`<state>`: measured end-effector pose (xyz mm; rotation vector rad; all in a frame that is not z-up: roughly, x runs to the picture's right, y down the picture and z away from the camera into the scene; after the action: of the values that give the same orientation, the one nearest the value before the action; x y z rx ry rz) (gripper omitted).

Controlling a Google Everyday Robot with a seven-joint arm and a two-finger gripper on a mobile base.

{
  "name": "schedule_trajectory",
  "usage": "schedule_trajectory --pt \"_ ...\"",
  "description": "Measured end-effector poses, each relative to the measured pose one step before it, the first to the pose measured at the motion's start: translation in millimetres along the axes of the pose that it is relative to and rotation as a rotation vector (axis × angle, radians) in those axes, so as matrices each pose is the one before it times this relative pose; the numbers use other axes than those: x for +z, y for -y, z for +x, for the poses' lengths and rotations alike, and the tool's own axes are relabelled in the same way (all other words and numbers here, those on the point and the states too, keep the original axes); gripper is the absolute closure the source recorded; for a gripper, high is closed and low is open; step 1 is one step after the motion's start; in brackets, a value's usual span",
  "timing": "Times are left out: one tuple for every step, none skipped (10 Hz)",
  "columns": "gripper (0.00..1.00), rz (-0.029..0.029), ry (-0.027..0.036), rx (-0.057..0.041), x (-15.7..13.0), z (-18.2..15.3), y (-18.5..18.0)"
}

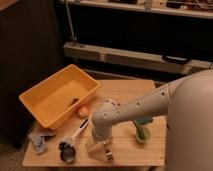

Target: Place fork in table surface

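Observation:
My gripper hangs low over the front middle of the table surface, at the end of the white arm that comes in from the right. A slender shiny piece, apparently the fork, shows just beneath and to the right of the gripper, close to the wood. The gripper body hides most of it, so I cannot tell whether it is held or lying on the table.
A yellow bin stands at the back left, and an orange ball lies beside it. A black-and-white-handled utensil and a grey-blue cloth lie front left. A green object stands to the right.

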<state>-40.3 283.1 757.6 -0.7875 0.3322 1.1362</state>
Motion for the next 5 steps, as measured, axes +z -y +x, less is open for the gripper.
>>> schedule_trajectory --pt "0.42 -0.00476 -0.01175 0.00514 2.89 3.17 -1.14" --pt "0.45 -0.00321 -0.01242 0.00661 2.32 2.81 -0.19" --pt "0.46 -0.00175 -0.01689 0.00683 2.71 3.52 1.51" --pt "0.46 0.00086 -0.01223 0.00476 1.36 1.86 1.64" --pt "0.46 0.00506 -0.01422 0.00517 1.9 2.23 2.24"
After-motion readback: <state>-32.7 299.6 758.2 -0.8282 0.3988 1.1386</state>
